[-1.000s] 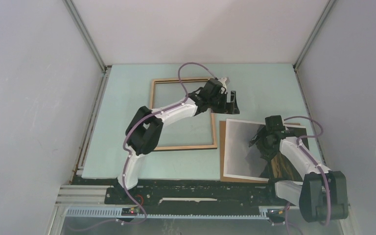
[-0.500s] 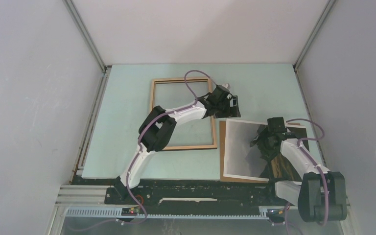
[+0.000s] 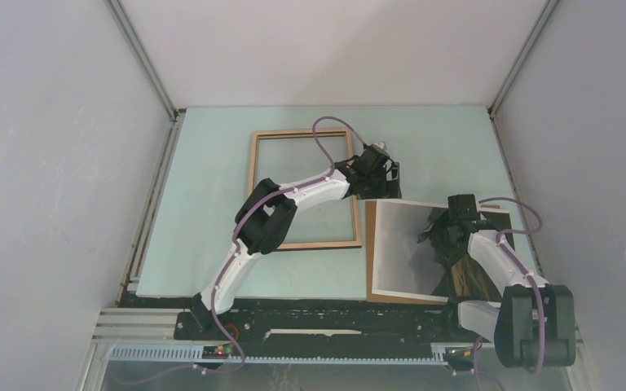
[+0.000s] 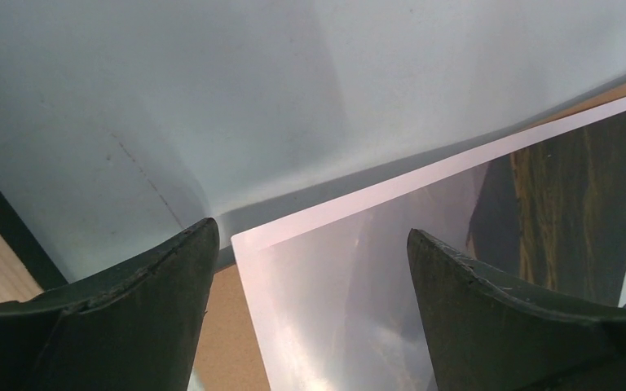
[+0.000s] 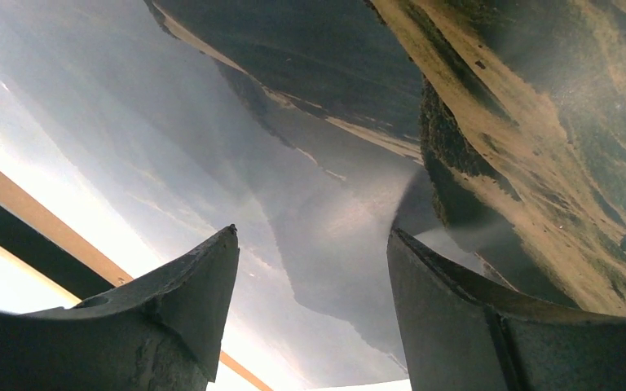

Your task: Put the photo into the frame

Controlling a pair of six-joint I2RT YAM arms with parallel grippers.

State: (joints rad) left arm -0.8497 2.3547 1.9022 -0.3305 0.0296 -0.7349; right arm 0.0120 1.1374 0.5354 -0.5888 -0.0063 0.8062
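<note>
The photo (image 3: 403,244), a mountain landscape with a white border, lies on the brown backing board at the right of the table. The frame (image 3: 303,136), light wood rim up with a clear pane, lies left of it. My left gripper (image 3: 385,189) is open and hovers over the photo's far left corner (image 4: 249,240), which lies between its fingers (image 4: 163,277). My right gripper (image 3: 448,232) is part shut, low over the photo's middle (image 5: 318,187), its fingers (image 5: 204,285) straddling bare print.
The brown backing board (image 3: 370,244) under the photo shows along its left edge and also in the left wrist view (image 4: 228,334). The pale green mat (image 3: 212,163) is walled by grey panels on three sides. A black rail runs along the near edge (image 3: 334,314).
My left gripper has come down towards the photo's far left corner. My right gripper has hardly moved.
</note>
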